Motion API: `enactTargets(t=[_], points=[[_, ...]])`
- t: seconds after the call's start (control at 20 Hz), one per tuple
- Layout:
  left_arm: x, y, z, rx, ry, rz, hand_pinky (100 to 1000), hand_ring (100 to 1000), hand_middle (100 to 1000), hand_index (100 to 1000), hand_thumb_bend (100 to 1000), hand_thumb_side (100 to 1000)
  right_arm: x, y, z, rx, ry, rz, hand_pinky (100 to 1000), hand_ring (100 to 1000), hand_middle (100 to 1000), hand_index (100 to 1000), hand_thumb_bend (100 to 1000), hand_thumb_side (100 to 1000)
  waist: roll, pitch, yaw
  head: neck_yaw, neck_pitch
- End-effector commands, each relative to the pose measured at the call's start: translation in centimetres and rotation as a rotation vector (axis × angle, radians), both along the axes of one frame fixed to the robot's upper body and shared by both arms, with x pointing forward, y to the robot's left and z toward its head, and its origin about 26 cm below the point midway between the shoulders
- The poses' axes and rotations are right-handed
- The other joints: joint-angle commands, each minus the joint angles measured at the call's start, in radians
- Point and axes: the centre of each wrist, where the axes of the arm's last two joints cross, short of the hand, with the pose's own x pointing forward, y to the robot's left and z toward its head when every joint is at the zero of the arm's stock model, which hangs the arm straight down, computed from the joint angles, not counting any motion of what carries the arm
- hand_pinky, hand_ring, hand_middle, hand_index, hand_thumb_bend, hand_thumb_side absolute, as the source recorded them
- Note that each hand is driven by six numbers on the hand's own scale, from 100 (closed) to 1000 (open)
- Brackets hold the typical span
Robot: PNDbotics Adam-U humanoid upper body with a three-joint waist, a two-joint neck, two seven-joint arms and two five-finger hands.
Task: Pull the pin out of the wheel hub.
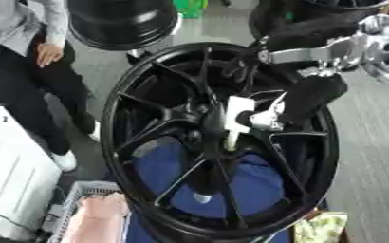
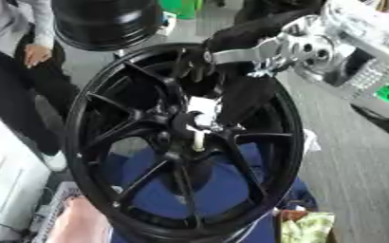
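A large black spoked wheel (image 1: 218,137) lies flat and fills the middle of both views. At its hub (image 1: 210,126) a white pin (image 1: 234,124) sticks out, with a broad flat head and a thin stem pointing down. My right arm comes in from the upper right. My right hand (image 1: 307,98), black with silver fingertips (image 1: 268,119), is at the hub, its fingers curled against the pin's head. In the right eye view the hand (image 2: 241,97) covers part of the pin (image 2: 199,137). My left hand shows in neither view.
A second black rim (image 1: 119,21) stands behind at the top left. A person (image 1: 19,52) sits at the left edge beside a white box (image 1: 11,175). A basket with pink cloth (image 1: 98,218) is at the bottom left. Blue cloth (image 1: 260,182) shows behind the spokes.
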Motion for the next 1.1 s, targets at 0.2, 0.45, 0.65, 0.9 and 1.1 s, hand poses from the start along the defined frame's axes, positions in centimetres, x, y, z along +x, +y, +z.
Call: enactTargets(t=[0.2, 0.45, 0.65, 0.9, 1.1], points=[[-0.2, 0.2, 0.8, 0.017, -0.018, 0.005, 623, 1000, 747, 749, 484, 722, -0.3, 0.0, 0.9, -0.007, 0.058, -0.133, 898, 861, 805, 951, 213, 702, -0.01, -0.005, -0.001, -0.001, 0.005], [-0.2, 0.2, 0.8, 0.015, -0.02, 0.006, 624, 1000, 747, 749, 485, 720, 0.3, -0.2, -0.1, -0.016, 0.076, -0.166, 898, 866, 808, 951, 222, 751, -0.01, -0.001, 0.001, -0.001, 0.005], [-0.2, 0.2, 0.8, 0.013, -0.023, 0.004, 624, 1000, 747, 749, 484, 720, 0.6, -0.3, -0.6, -0.025, 0.091, -0.17, 901, 877, 818, 959, 234, 779, -0.01, 0.0, 0.001, -0.002, 0.005], [-0.2, 0.2, 0.8, 0.013, -0.023, 0.003, 624, 1000, 747, 749, 483, 720, 1.5, -0.5, -1.4, -0.036, 0.11, -0.198, 901, 880, 821, 960, 242, 801, -0.009, 0.001, 0.003, -0.005, 0.005], [-0.2, 0.1, 0.9, 0.01, -0.027, 0.003, 624, 1000, 748, 749, 482, 720, 2.1, -0.6, -2.1, -0.046, 0.13, -0.199, 900, 880, 821, 960, 249, 822, -0.009, 0.004, 0.006, -0.005, 0.005]])
